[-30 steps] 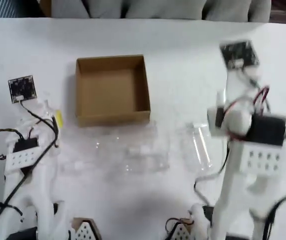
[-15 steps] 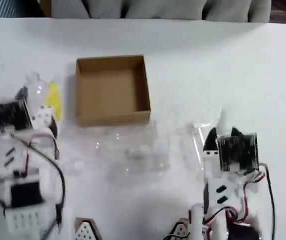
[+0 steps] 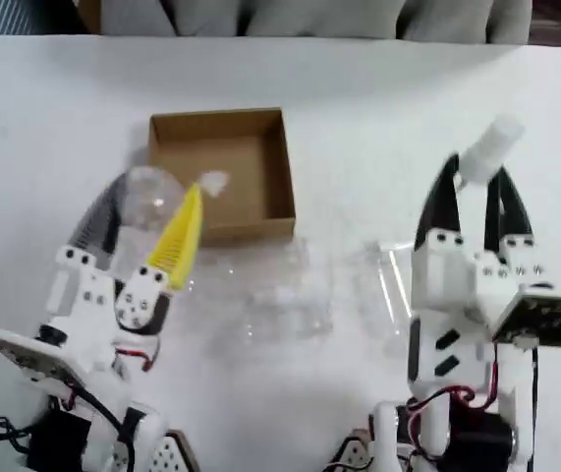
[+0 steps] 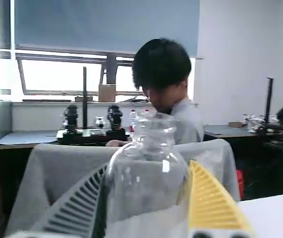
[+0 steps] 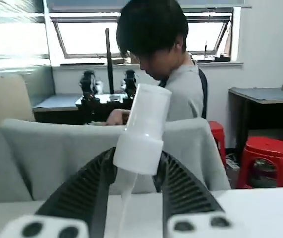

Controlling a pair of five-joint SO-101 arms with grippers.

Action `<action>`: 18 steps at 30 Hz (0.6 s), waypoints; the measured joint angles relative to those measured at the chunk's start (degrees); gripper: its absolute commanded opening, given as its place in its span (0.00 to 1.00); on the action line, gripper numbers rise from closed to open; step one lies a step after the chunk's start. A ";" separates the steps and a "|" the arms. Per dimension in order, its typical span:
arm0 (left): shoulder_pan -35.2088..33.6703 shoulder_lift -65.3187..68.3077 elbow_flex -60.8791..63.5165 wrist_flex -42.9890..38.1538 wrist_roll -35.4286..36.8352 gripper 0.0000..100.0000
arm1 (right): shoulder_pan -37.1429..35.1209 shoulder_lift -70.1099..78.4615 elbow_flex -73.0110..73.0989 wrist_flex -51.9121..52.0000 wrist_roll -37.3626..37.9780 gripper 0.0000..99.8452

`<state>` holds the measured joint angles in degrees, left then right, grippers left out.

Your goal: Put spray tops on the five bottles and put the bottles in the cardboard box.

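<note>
Grey and yellow fingers of the left gripper were clamped on a clear bottle with its neck bare, held off the table beside the edge of the cardboard box. Over on the right gripper, black fingers pinched a white spray top above the white table. More clear bottles lay between the arms.

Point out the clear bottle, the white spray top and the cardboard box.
clear bottle (image 4: 143, 173): left wrist view, on its rounded body below the neck.
spray top (image 5: 143, 130): right wrist view, on the middle of its white body.
cardboard box (image 3: 251, 230): high view, on its near wall.
</note>
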<state>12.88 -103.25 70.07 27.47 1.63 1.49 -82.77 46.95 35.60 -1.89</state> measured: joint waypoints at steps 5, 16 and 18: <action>8.88 0.44 4.40 -1.14 0.00 0.02 | -8.53 8.70 -12.13 -0.44 -1.23 0.02; 18.20 1.49 19.34 -5.71 0.00 0.02 | -25.41 19.16 -29.19 -0.62 -1.23 0.02; 20.13 1.49 19.34 -2.81 0.00 0.02 | -27.43 20.40 -29.19 -0.53 -1.23 0.02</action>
<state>33.01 -101.76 89.41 24.66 1.63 -25.93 -62.37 17.76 35.08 -3.12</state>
